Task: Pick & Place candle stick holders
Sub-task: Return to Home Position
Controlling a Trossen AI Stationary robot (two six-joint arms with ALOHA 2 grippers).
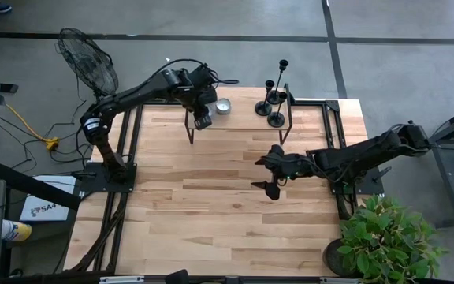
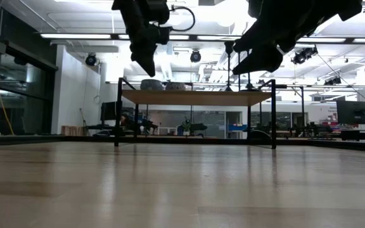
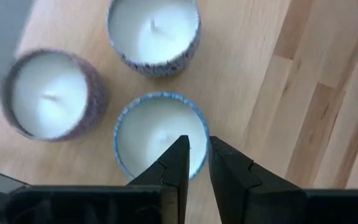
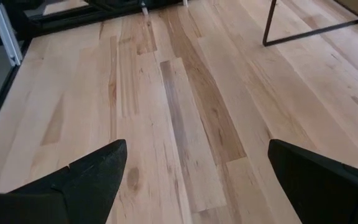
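Observation:
Three black candle stick holders [image 1: 274, 102] stand on their round bases on a raised wooden shelf [image 1: 243, 118] at the table's far side. My left gripper [image 1: 203, 120] [image 3: 197, 149] hangs over the shelf's left part and points steeply down. Its fingers show a narrow gap with nothing between them, just above a blue-rimmed jar candle [image 3: 157, 130]. Whether the tips touch the wax does not show. My right gripper [image 1: 257, 173] [image 4: 197, 180] hovers wide open over the bare table, nearer than the shelf, holding nothing.
Two more jar candles [image 3: 154, 31] [image 3: 51, 93] sit beside the blue-rimmed one on the shelf. The shelf's black metal legs [image 4: 272, 25] stand on the table. A fan [image 1: 89, 63] is beyond the far left corner and a potted plant [image 1: 385, 237] at the near right.

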